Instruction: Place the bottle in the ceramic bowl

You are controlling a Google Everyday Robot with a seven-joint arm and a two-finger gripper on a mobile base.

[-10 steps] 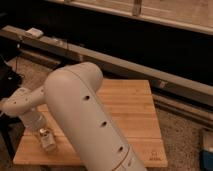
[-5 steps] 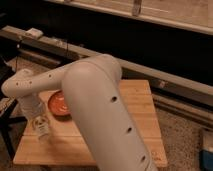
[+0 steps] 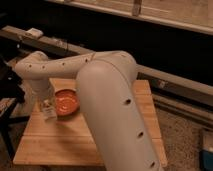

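Your gripper (image 3: pixel 46 103) is well above the left side of the wooden table (image 3: pixel 70 145), right at the top of the small white bottle (image 3: pixel 49 112). You cannot tell from this view whether it is clamped on the bottle or only poised over it. The bottle looks roughly upright, just beside the left rim of the orange-red ceramic bowl (image 3: pixel 69 101), not inside it. Expect a light, stiff plastic bottle with a smooth, rather slippery skin, so take it across the body below the cap. The bowl is shallow, glossy and probably breakable, so lower the bottle in gently, as it may roll
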